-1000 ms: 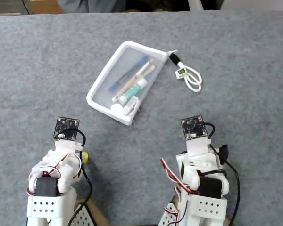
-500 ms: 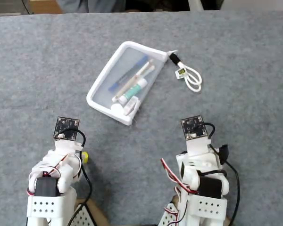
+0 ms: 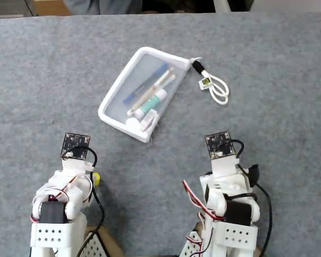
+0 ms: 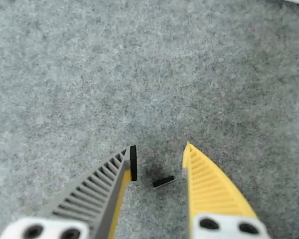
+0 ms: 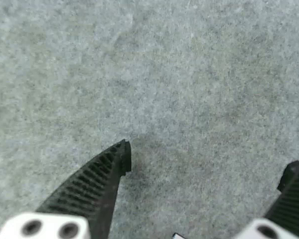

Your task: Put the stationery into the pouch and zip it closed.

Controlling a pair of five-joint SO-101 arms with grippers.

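Pouch (image 3: 123, 85) — stationery (image 3: 148, 97) hazy within

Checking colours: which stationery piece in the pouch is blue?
The blue pen, outermost in the row; the cream pen and teal tube beside it aren't.

Grey felt table (image 3: 43, 64), clear pouch (image 3: 123, 80), white cord loop (image 3: 223, 99)

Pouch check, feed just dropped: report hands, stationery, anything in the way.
Left hand open, right hand open, both empty. Translucent white zip pouch holds pens; zip state unclear. White cord loop beside it.
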